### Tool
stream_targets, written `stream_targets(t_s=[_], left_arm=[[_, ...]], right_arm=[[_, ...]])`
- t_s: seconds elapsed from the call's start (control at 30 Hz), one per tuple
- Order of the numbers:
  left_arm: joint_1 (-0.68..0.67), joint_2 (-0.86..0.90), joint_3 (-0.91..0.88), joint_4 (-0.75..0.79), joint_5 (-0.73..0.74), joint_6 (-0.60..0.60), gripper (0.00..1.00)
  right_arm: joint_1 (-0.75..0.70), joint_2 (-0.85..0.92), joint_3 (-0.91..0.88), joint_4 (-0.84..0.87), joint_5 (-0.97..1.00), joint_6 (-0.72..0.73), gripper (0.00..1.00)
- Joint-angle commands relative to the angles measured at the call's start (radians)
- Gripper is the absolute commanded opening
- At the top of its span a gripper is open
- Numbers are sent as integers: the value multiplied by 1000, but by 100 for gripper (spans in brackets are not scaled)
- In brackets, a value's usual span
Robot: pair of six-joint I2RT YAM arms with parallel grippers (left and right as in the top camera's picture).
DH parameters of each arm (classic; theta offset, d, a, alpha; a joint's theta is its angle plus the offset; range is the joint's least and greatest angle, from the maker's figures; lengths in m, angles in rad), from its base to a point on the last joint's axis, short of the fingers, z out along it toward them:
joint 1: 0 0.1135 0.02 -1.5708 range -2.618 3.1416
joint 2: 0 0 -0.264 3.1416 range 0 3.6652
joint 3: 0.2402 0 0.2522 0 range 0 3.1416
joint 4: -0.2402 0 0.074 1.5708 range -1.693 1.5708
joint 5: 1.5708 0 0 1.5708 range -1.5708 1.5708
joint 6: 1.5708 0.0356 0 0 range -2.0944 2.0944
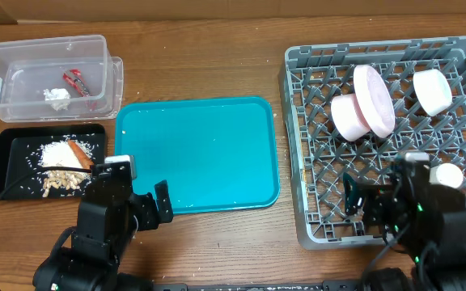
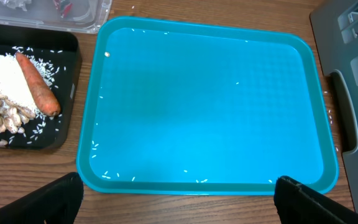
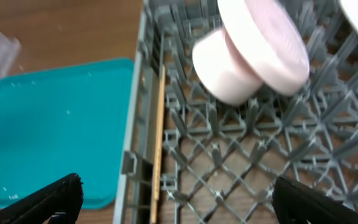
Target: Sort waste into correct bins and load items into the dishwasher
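Observation:
The clear tub [image 1: 23, 61] at the far left holds the red wrapper [image 1: 75, 81] and the paper wad [image 1: 57, 97]. The black tray [image 1: 6, 166] holds rice [image 1: 55, 152], the carrot [image 2: 39, 93] and peanut shells [image 2: 2, 115]. The grey rack [image 1: 292, 121] holds the plate [image 1: 374, 99], a pinkish bowl [image 1: 348, 117], a white bowl [image 1: 431, 90] and a small white cup [image 1: 447, 175]. A wooden chopstick [image 3: 158, 124] lies along the rack's left wall. My left gripper [image 2: 179, 205] is open and empty at the teal tray's near edge. My right gripper [image 3: 179, 205] is open and empty over the rack's front left.
The teal tray [image 1: 196, 153] lies between the black tray and the rack, with a few stray rice grains [image 2: 107, 175] on it. The rack's edge shows in the left wrist view [image 2: 347, 93]. Bare wooden table lies in front of the tray.

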Motion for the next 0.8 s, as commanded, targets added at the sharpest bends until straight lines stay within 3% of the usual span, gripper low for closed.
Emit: stream_targets(t_s=[0.0, 0.33, 0.63, 0.77], left_arm=[[-4, -2, -12, 0, -12, -10, 100], [-4, -2, -12, 0, -12, -10, 100], [-4, -2, -12, 0, -12, -10, 100], [-4, -2, -12, 0, -12, -10, 100]], right_arm=[[-4, -134, -50, 49, 11, -5, 100], [-2, -504, -451, 412, -50, -4, 100], [-1, -527, -773, 952, -62, -4, 100], [2, -527, -796, 900, -68, -30, 100]])
